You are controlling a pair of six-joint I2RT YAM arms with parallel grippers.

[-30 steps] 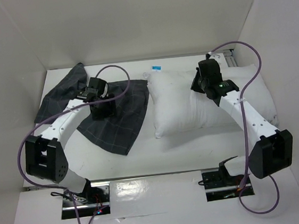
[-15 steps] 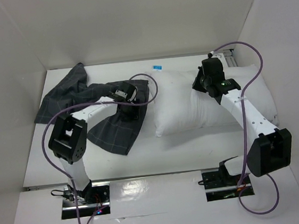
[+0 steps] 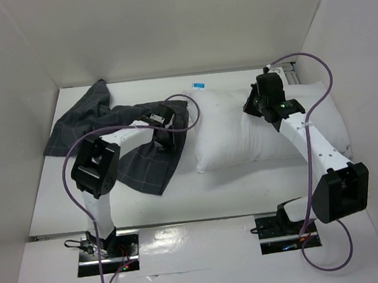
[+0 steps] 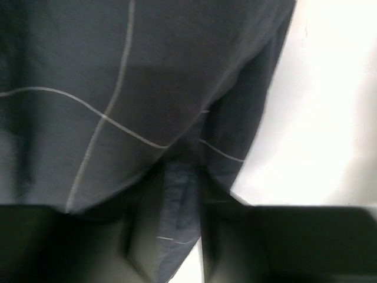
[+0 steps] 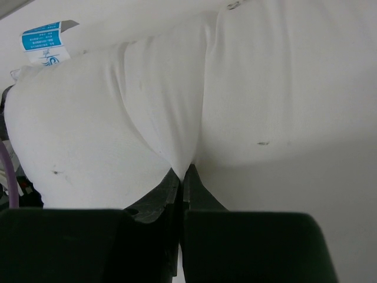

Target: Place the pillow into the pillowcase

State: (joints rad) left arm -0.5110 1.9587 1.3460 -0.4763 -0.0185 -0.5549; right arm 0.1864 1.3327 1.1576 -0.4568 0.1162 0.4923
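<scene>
The white pillow (image 3: pixel 235 133) lies on the right half of the table. The dark grey grid-lined pillowcase (image 3: pixel 141 167) lies spread on the left half, its right edge beside the pillow's left end. My left gripper (image 3: pixel 167 125) is closing on a fold of the pillowcase (image 4: pixel 106 88) at that right edge; the cloth runs down between its fingers (image 4: pixel 177 206). My right gripper (image 3: pixel 261 103) is shut on a pinch of the pillow's fabric (image 5: pixel 147 124) near its top middle, jaws closed (image 5: pixel 184 177).
White walls enclose the table at the back, left and right. A small blue-and-white label (image 3: pixel 198 85) lies near the pillow's far left corner, also seen in the right wrist view (image 5: pixel 44 40). Purple cables loop over both arms.
My left arm has swung right across the pillowcase to its right edge by the pillow. The right gripper has barely moved.
</scene>
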